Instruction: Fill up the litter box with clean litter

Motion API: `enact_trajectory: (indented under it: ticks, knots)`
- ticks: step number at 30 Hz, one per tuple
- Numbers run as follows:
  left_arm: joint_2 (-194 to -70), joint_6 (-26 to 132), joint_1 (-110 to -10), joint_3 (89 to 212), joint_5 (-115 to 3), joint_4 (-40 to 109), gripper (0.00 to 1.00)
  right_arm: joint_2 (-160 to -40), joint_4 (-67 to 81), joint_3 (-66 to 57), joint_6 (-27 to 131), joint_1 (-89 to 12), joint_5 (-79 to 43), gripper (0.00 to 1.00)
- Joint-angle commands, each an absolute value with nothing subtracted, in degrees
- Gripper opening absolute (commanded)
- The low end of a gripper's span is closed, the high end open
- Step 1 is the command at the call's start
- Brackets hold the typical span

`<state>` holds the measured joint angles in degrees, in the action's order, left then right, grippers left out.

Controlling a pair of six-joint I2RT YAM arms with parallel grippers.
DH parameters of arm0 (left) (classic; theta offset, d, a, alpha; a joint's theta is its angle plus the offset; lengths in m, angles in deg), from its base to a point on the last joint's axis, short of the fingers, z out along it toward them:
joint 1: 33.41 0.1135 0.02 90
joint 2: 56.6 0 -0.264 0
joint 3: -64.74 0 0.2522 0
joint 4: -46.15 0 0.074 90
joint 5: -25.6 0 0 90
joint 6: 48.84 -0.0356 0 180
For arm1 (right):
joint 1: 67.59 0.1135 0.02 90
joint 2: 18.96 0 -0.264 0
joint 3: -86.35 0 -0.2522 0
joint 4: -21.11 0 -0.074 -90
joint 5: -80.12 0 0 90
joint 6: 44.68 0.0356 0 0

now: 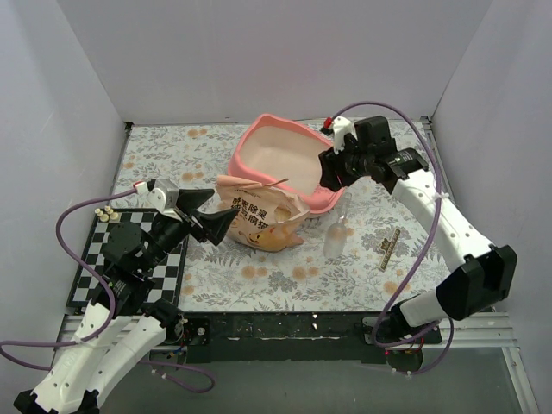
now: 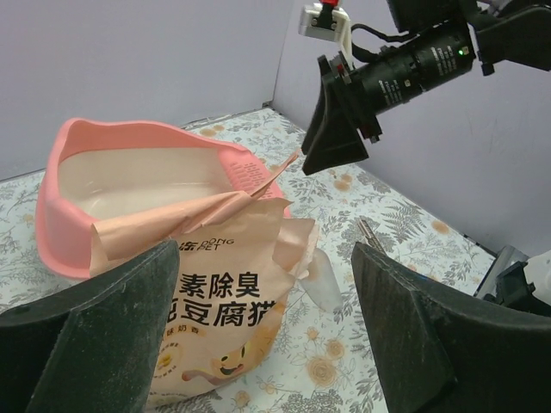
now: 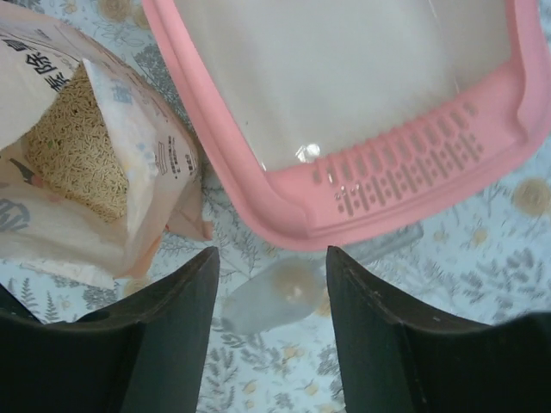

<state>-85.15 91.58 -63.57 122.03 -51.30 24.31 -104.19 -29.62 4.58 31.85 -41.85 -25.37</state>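
Bag (image 1: 259,222) against litter box (image 1: 278,123) — near side.

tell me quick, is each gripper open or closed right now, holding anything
left gripper: open, holding nothing
right gripper: open, holding nothing

The left arm (image 1: 112,345) is reaching forward, its left gripper (image 1: 217,211) hovering just left of the litter box (image 3: 284,228), jaws spread wide and empty. The right arm (image 1: 440,216) is arching over, its right gripper (image 1: 332,177) pointing down above the litter box's near right corner, jaws parted, gripping nothing.
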Motion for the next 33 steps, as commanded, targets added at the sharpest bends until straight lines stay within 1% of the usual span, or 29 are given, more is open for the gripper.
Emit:
enact_trajectory:
  ticks: [1, 3, 4, 6, 8, 11, 16, 23, 33]
  knots:
    - [-84.63, 92.4, -63.56, 121.65, -50.61, 22.64, 0.82, -99.39, -33.59, -2.35, 50.21, -42.45, -16.14, 0.58]
    - [-84.98, 92.14, -63.56, 121.92, -49.81, 21.76, 0.83, -95.71, -33.78, -7.27, 55.93, -42.45, -13.06, 0.54]
    - [-85.33, 92.05, -63.56, 122.35, -49.55, 20.97, 0.83, -93.51, -33.08, -11.29, 58.65, -42.45, -11.83, 0.54]
    - [-86.04, 92.05, -63.56, 123.23, -49.11, 19.65, 0.85, -89.29, -30.19, -17.53, 62.62, -42.45, -10.15, 0.54]
    - [-87.0, 92.14, -63.56, 124.2, -48.93, 18.16, 0.87, -85.95, -29.3, -21.95, 66.75, -42.54, -4.28, 0.54]
    - [-88.32, 92.14, -63.56, 124.99, -47.7, 16.83, 0.89, -83.56, -27.72, -27.14, 70.54, -42.72, -0.4, 0.57]
    - [-89.03, 92.32, -63.56, 124.55, -47.26, 17.36, 0.98, -87.07, -24.47, -29.96, 73.88, -43.42, 1.45, 0.62]
    - [-90.34, 91.35, -63.56, 125.26, -49.63, 17.36, 0.98, -92.96, -16.21, -31.11, 74.94, -46.58, 2.69, 0.63]
    - [-92.98, 91.35, -63.56, 124.2, -49.55, 19.55, 0.98, -103.68, -8.83, -29.44, 75.47, -49.48, 1.9, 0.6]
